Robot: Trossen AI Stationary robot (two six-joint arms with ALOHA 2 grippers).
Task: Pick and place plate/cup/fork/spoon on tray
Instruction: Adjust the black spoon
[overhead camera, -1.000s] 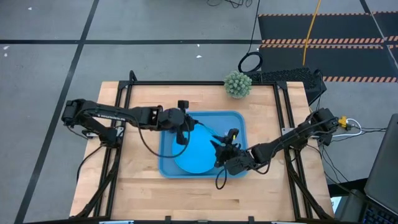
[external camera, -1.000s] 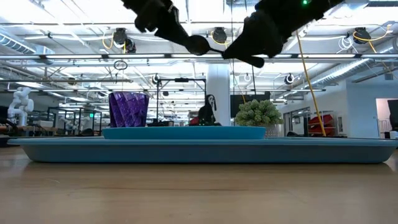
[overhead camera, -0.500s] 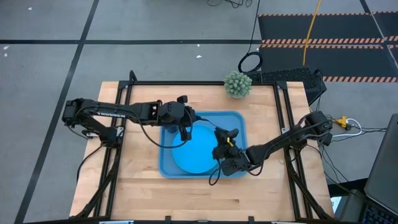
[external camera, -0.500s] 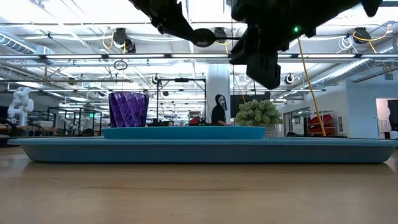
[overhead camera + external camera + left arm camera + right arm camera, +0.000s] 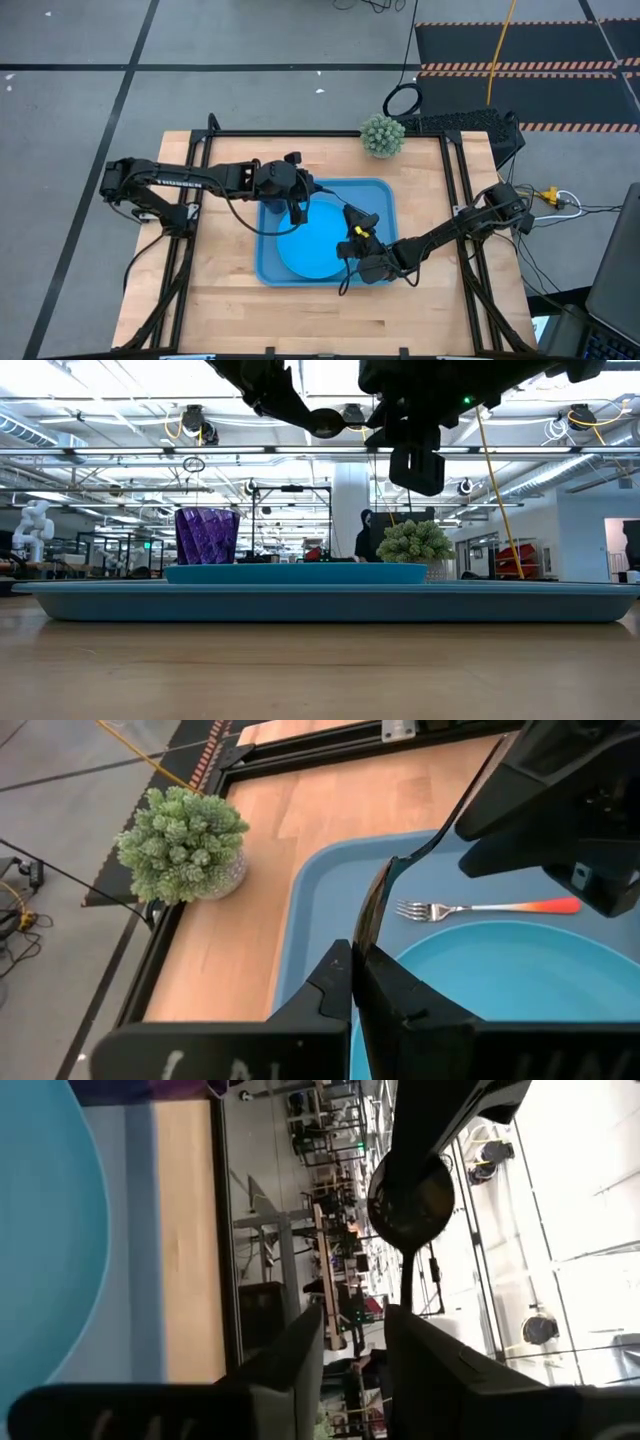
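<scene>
Spoon [image 5: 372, 910] is the piece in play, pinched roughly level between the left gripper [image 5: 297, 212]'s fingers and hanging in the air over the tray [image 5: 268, 262], toward the middle of its far side. Below it the plate [image 5: 320, 250] fills most of the tray, and the fork [image 5: 485, 907] lies flat on the tray floor just right of the plate, toward the tray's right rim. To my eye the neat move is to lower the spoon onto bare tray alongside the fork, clear of the plate's edge and the cup, before letting go. The right gripper [image 5: 350, 238] hovers over the plate's right side, fingers slightly parted around the spoon's handle, ready to take it from the left gripper.
</scene>
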